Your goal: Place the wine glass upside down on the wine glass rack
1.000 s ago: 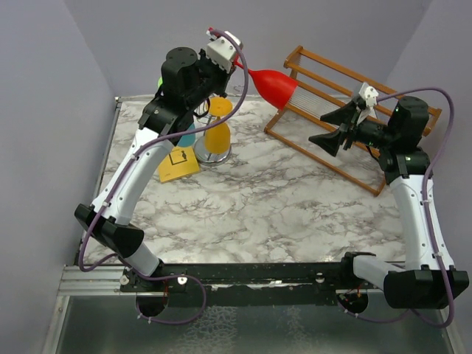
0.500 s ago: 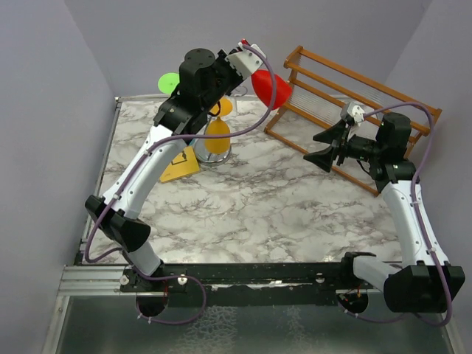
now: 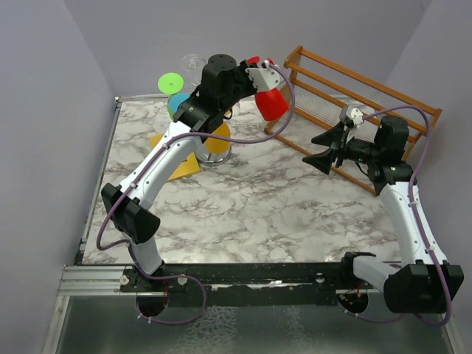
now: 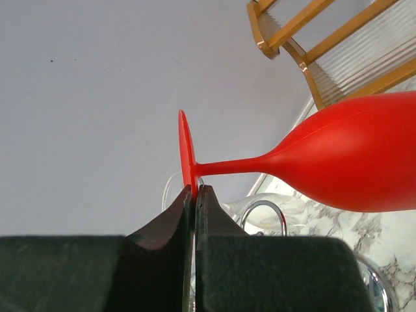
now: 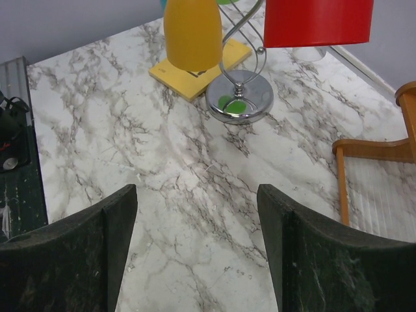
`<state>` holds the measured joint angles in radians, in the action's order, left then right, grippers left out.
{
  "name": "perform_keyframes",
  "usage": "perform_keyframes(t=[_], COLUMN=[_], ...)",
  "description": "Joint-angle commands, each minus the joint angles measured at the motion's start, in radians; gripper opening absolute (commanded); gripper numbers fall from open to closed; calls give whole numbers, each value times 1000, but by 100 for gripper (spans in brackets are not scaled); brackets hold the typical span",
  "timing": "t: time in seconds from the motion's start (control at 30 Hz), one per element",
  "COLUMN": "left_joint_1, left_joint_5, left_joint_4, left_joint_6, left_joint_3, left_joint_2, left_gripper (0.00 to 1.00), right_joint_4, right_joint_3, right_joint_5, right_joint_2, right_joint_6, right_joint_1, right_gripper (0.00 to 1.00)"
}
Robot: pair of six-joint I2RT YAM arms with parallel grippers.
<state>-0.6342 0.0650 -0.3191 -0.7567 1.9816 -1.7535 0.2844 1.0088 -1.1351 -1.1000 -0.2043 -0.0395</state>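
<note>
Two pincers, one red wine glass [image 4: 351,162] and one chrome wine glass rack [image 5: 239,97] entered.

1. Left pincer [image 4: 194,190]: fingers pressed together on the thin edge of the glass's round foot, pinching it. The stem runs out sideways, to the right of the fingertips, and the bowl sits at its far end, well to the side of the pincer. In the top view the pincer is raised high above the marble surface [image 3: 251,199]. The foot is uppermost, and the bowl is lower and tilted, its mouth turned toward the surface.

2. Red wine glass: carried in the air, touching nothing but the left pincer, and not on the rack.

3. Wine glass rack: round disc base on the surface, thin pole, curled arms. It stands below the left pincer and off to its side. One chrome curl shows just under the stem in the left wrist view. The rack lies ahead of the right pincer, across the surface.

4. On the rack: an orange glass [image 5: 192,32], hanging mouth down. A green disc [image 3: 171,80] and a blue bowl [image 3: 177,103] show behind the left arm; whether they are one piece cannot be told.

5. Right pincer [image 5: 198,214]: fingers spread wide, nothing between them. It hovers above the surface and points toward the rack.

6. Sundries: a yellow card [image 5: 195,71] flat on the surface, just beside the rack's base. A wooden slatted rack [image 3: 354,96] stands close beside the right pincer.
</note>
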Motion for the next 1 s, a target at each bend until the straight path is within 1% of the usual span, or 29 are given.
perform_keyframes(t=[0.0, 0.27, 0.47, 0.67, 0.97], left_joint_1=[-12, -19, -21, -21, -20], left_joint_5=[42, 53, 61, 112, 158], left_joint_4=[16, -23, -45, -92, -108], left_joint_6=[-105, -176, -194, -211, -215], left_joint_3=[-18, -34, -20, 15, 9], left_joint_2=[-3, -20, -37, -63, -52], left_gripper=[0, 0, 0, 0, 0], right_joint_4=[-43, -51, -53, -53, -53], right_joint_3=[-13, -18, -19, -21, -22], right_joint_5=[-35, -40, -39, -41, -38], right_joint_2=[8, 3, 6, 10, 15], right_joint_6=[18, 28, 29, 29, 27], right_joint_1=[-3, -3, -3, -3, -3], right_gripper=[74, 74, 74, 74, 74])
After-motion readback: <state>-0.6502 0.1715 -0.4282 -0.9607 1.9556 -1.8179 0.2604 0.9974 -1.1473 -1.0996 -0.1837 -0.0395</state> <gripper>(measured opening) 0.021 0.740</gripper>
